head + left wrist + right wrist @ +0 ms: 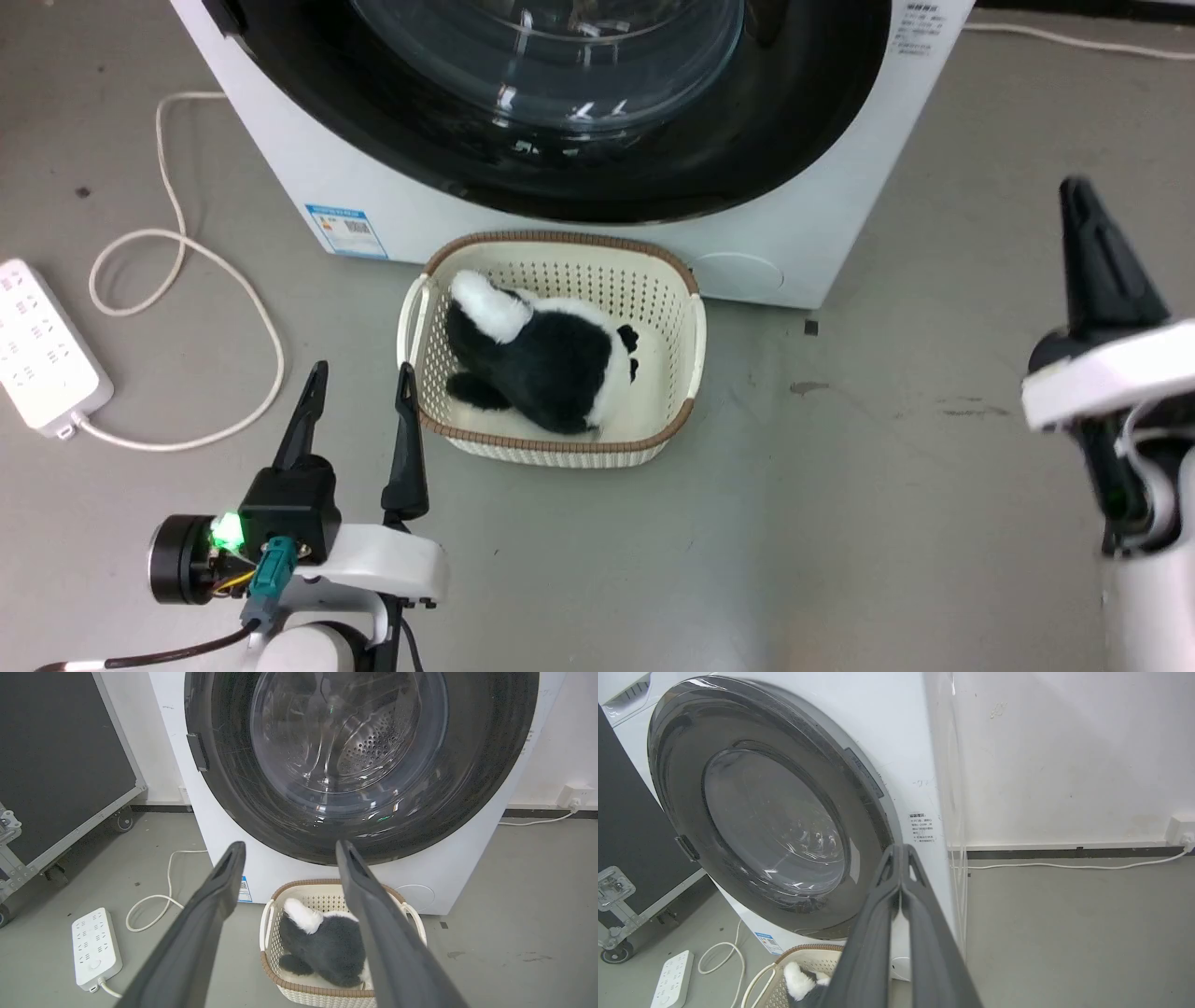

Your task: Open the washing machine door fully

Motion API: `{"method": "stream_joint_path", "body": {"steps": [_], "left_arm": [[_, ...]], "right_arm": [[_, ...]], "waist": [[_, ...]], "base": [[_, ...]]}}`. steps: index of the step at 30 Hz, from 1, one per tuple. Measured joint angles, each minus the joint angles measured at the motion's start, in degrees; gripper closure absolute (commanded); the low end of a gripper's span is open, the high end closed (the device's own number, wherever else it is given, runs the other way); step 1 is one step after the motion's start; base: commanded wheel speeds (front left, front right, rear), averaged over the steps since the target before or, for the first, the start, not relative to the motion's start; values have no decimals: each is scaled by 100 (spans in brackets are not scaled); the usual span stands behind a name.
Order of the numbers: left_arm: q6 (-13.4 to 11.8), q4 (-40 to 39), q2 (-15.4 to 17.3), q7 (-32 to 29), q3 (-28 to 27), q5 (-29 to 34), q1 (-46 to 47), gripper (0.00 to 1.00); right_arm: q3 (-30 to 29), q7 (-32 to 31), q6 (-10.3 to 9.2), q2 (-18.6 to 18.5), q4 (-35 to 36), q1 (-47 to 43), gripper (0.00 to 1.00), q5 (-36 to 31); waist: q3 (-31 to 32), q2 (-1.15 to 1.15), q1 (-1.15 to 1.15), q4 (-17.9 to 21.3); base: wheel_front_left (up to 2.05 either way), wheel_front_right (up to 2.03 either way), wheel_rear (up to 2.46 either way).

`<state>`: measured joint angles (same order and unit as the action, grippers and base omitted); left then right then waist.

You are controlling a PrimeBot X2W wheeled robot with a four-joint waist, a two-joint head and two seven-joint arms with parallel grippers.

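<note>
Door work looks unstarted. Head view: the washing machine door [794, 121] sits at 12 o'clock, seemingly flush against the washing machine [308, 159], with a basket [560, 453] just before it. The left tool [363, 369] at 7 o'clock is spread and empty; the right tool [1083, 215] stands at 3 o'clock. Left wrist view: parted fingers [210, 905] frame the glass. The handle [198, 751] lies at the door's 9 o'clock, likely the pull point. Right wrist view: fingers [878, 933] pressed together, holding nothing, pointing beside the door's rim, probably just parked clear.
</note>
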<state>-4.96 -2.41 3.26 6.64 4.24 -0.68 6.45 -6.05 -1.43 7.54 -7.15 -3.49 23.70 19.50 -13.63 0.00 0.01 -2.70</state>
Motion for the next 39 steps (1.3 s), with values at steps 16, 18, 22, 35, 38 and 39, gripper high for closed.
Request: {"method": "stream_joint_path", "body": {"steps": [16,18,22,35,38,39], "left_arm": [[-114,-93,15,192,112,-2,314,0],[-144,-105,13,208,140,-2,338,0],[-199,-123,5,302,235,-8,438,0],[-277,-163,-3,453,372,-8,580,0],[-299,-167,-12,483,411,-8,647,0],[-302,-174,-13,501,419,-8,677,0]], "right_arm": [[-486,-996,0,85,-843,1591,100,961],[-563,-1187,0,105,-996,1770,100,1112],[-1152,-1878,-1,168,-1742,2498,100,1682],[-2186,-3050,-2,151,-3245,4051,100,2054],[-2401,-3256,-2,134,-3534,4428,100,2097],[-2469,-3327,-2,131,-3618,4550,100,2106]], "waist": [[-610,0,0,-230],[-679,0,0,-269],[-874,0,0,-390],[-1210,0,-1,-570],[-1297,0,-1,-621],[-1327,0,-1,-640]], "base": [[0,0,0],[0,0,0],[0,0,0],[0,0,0],[0,0,0],[0,0,0]]}}
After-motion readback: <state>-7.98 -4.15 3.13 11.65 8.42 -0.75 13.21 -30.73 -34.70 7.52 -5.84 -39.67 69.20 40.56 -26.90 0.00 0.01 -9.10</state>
